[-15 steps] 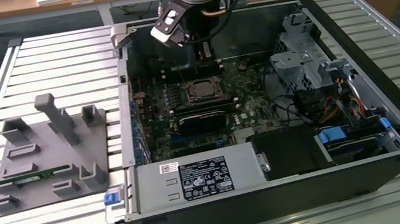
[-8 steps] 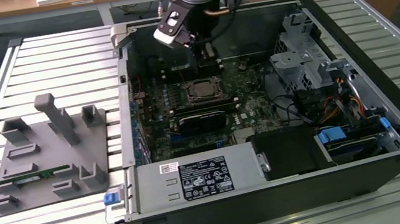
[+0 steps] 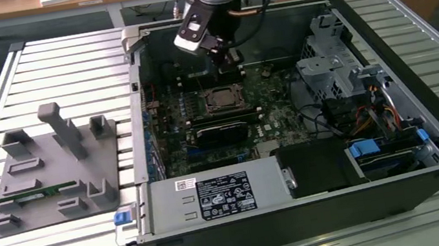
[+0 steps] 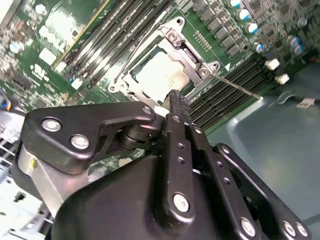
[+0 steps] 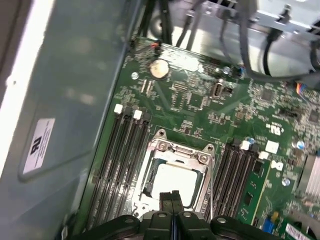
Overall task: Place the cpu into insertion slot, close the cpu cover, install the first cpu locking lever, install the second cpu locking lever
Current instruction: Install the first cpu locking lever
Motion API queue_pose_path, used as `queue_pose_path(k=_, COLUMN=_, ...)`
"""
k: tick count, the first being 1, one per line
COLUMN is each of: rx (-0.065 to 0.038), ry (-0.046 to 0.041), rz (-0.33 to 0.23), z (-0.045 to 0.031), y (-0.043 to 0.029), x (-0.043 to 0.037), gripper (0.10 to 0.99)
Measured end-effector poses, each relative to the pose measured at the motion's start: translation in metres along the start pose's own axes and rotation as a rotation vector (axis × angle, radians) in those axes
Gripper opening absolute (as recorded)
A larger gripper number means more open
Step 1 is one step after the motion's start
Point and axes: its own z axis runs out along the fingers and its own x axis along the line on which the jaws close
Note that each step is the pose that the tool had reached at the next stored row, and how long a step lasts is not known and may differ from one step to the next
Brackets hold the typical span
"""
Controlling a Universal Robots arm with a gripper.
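Note:
The cpu [image 5: 176,181] lies flat in its socket on the green motherboard [image 5: 200,100], its silvery top showing through the open centre of the cpu cover [image 5: 179,148]. The cover [image 4: 186,49] lies down over the chip [image 4: 156,75]. One thin locking lever [image 4: 239,86] sticks out from the socket's corner over the memory slots. A second wire lever [image 4: 145,37] runs along the opposite side. My gripper [image 4: 177,97] hovers just above the socket's edge, shut with nothing between its fingers. In the exterior view the gripper [image 3: 231,64] is inside the case, just behind the socket [image 3: 223,98].
Black memory slots [image 5: 122,165] flank the socket on both sides. The case wall [image 5: 65,100] stands close by. A drive cage [image 3: 328,64] and cables [image 3: 375,113] sit at the exterior view's right, a power supply [image 3: 213,196] in front, and a grey fixture [image 3: 48,168] outside the case.

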Motion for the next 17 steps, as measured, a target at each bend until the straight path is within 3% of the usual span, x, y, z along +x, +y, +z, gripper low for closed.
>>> queue_pose_path(k=17, rx=0.001, ry=0.0016, rz=-0.293, z=0.0002, y=0.0000, x=0.0000, gripper=0.106)
